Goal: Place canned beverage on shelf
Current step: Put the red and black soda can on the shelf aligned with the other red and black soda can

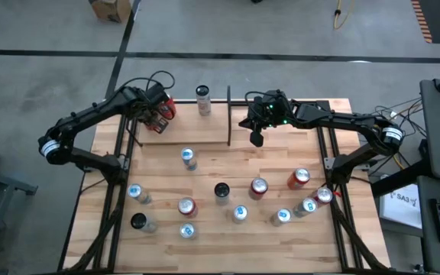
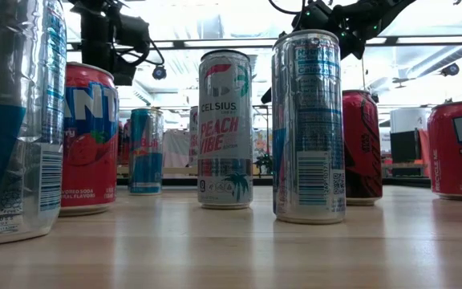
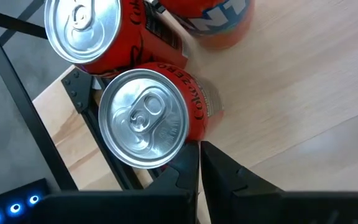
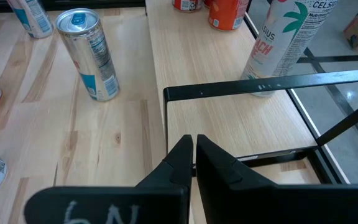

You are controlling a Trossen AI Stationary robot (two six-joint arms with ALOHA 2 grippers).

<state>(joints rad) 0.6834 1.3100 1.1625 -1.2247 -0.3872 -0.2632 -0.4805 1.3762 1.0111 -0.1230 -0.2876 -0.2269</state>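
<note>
At the far left corner of the tabletop (image 1: 281, 179), the left tool (image 1: 157, 121) is seen hanging just above two red cans inside the shelf (image 1: 182, 142), its fingers pressed together and empty. Through the left wrist view, the nearer red can (image 3: 151, 118) is shown from above with "Coke Zero" partly readable along its side; it is touching a second red can (image 3: 92, 28) behind it, and an orange can (image 3: 219, 22) with large blue-and-white letters is seen just beyond. Both red cans are set against the black frame at the shelf's outer end.

Just beyond the shelf's other end, the right tool (image 1: 257, 137) is held beside the frame, fingers pressed together with nothing between them. In its wrist view a tall white can (image 4: 284, 37) marked "CELSIUS" is seen standing on the shelf floor behind the black bar, and a slim silver-and-blue can (image 4: 92, 53) stands upright on the open tabletop outside.

From the low view, a white can (image 2: 225, 128) is read as "CELSIUS PEACH VIBE", a tall silver can (image 2: 308, 128) is turned to show its barcode, and a red soda can (image 2: 89, 136) with strawberries is partly lettered "AN".
</note>
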